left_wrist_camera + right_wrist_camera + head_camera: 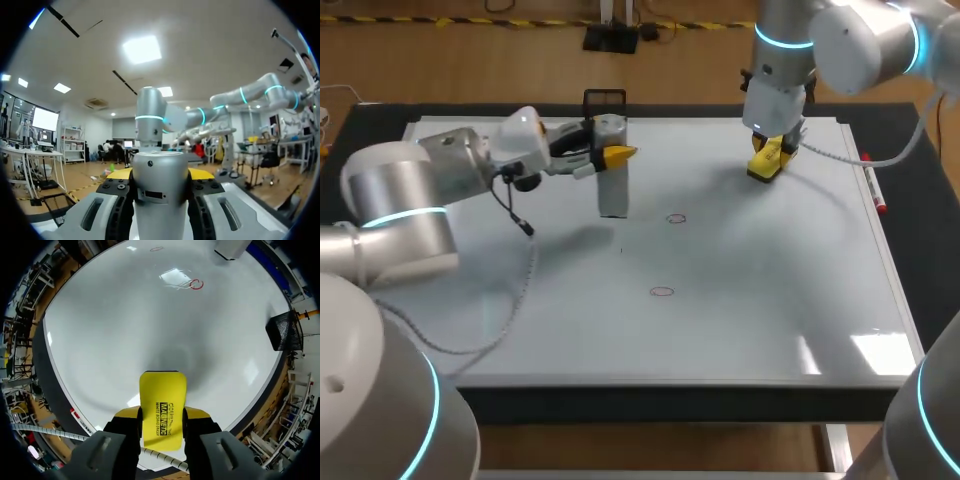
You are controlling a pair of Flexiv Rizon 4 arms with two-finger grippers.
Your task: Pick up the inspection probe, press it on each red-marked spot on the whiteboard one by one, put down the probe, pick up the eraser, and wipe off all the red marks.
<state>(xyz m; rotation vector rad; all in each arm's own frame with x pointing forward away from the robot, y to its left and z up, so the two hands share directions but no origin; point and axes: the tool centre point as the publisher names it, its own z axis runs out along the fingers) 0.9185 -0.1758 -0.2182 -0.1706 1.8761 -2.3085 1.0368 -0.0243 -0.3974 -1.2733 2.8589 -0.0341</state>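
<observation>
The whiteboard point(760, 300) lies flat and covers most of the table. My left arm point(400, 200) comes in low over its left side. My right arm point(850, 45) hangs down over the far right part.

The left gripper point(616, 155) is clamped on the inspection probe point(612, 192), a grey body pinched between the two yellow tips. The probe's long axis stands upright, crosswise to the level fingers. Its lower end points down at the board, left of the two red marks. I cannot tell whether that end touches the surface. In the left wrist view the left gripper point(160, 176) has a finger pressed on each side of the probe point(161, 159).

The right gripper point(162, 416) grips the yellow eraser point(162, 396) from both sides. The eraser's long axis runs crosswise to the fingers, its felt side facing down towards the board.

A black wire basket point(604, 100) sits at the board's far edge, behind the probe. A red marker point(875, 190) lies along the right edge. One red ring point(676, 218) is just right of the probe's foot and another point(662, 292) is nearer me.
</observation>
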